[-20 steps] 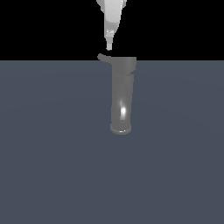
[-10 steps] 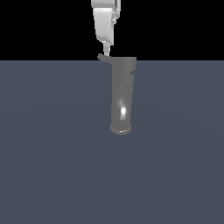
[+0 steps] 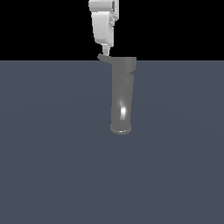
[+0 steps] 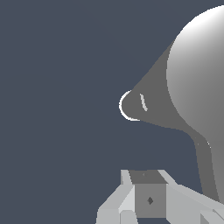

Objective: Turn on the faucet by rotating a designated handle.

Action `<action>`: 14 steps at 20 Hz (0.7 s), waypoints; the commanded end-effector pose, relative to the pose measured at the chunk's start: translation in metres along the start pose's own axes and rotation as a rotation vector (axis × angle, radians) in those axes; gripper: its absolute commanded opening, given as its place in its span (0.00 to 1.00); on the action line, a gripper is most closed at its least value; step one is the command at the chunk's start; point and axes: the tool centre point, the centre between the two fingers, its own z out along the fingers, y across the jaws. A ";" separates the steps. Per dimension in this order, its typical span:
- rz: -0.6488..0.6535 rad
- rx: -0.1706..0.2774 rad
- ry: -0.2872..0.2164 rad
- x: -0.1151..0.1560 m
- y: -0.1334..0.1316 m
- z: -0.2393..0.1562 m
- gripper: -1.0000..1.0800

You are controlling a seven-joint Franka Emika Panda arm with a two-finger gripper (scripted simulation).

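Our hand [image 3: 105,49] hangs straight down from the top of the exterior view, white body upright and narrowing to a tip that sits right at the handle [image 3: 104,58]. From this view the fingers read as 1 slim point, so they look drawn together or nearly so, but we cannot tell for sure; the wrist view shows only the pale blocks of the hand [image 4: 148,199] at the frame's edge and does not settle it either. We see nothing clamped between the fingers.

The relation that matters: the handle lies beside the tip, which is behind it in the exterior view, touching it or just short of touching. It is a short dark stub whose long axis runs roughly level, jutting from the wider cap toward the exterior view's left, so the hand meets it near the free end, away from the cap.

The faucet [image 3: 122,96] stands upright on the dark grey surface [image 3: 52,166], its rimmed base below and slightly toward the exterior view's right of the hand. In the wrist view we look down on the faucet [image 4: 197,87], the cap large and bright, the handle tapering away to its small rimmed free end.

We judge the next move to be a sideways push on the stub, swinging it about the faucet's vertical axis; contact this close to the end risks slipping off.
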 end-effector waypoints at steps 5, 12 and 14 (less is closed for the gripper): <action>0.000 0.000 0.000 -0.003 0.012 0.000 0.00; 0.000 0.000 0.000 -0.008 0.029 0.000 0.00; 0.000 0.000 0.000 -0.010 0.033 0.000 0.00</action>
